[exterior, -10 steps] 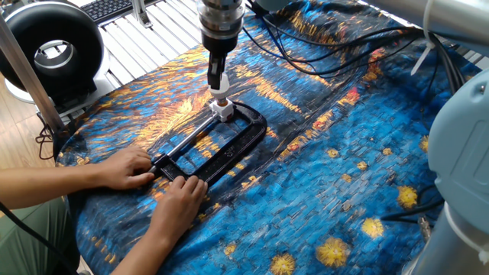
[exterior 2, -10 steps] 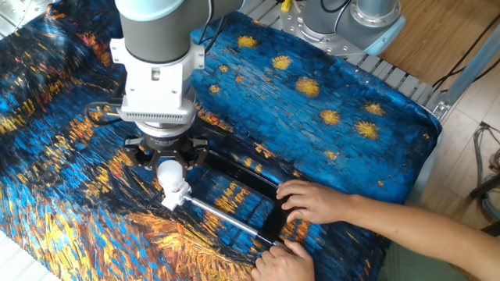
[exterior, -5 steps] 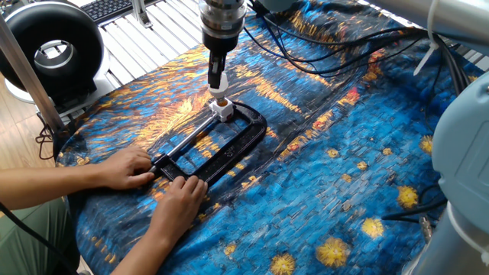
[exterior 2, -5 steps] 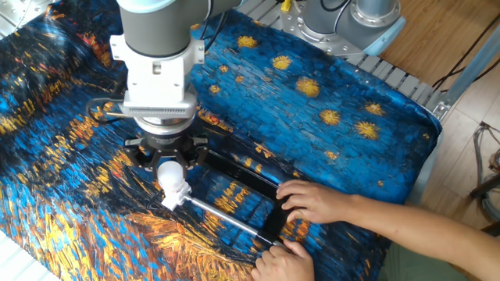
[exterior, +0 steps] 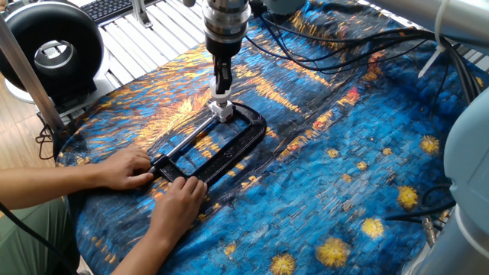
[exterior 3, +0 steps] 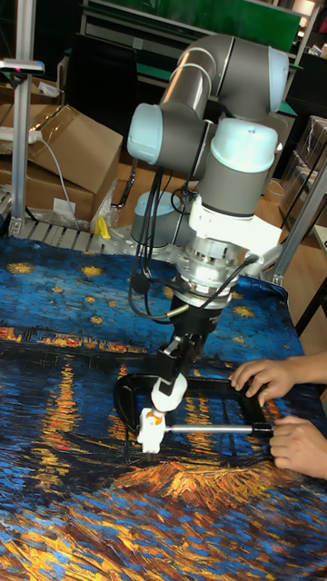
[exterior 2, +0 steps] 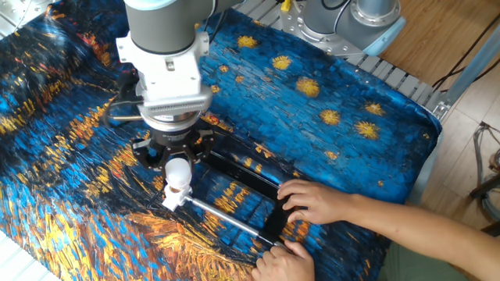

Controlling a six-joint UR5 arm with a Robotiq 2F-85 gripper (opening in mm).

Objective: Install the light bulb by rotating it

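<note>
Your starry-night printed tablecloth (exterior: 344, 160) covers most of the table, and on it lies a black C-clamp (exterior: 229, 145) that a person's 2 hands (exterior 2: 312, 201) steady at its screw end, well apart from the arm. Your gripper (exterior 2: 178, 165) points straight down with its 2 fingers closed narrowly around the light bulb (exterior 2: 177, 170). That small frosted white bulb stands upright, neck down, seated in the white square socket block (exterior 3: 150, 428) held at the clamp's far end.
</note>
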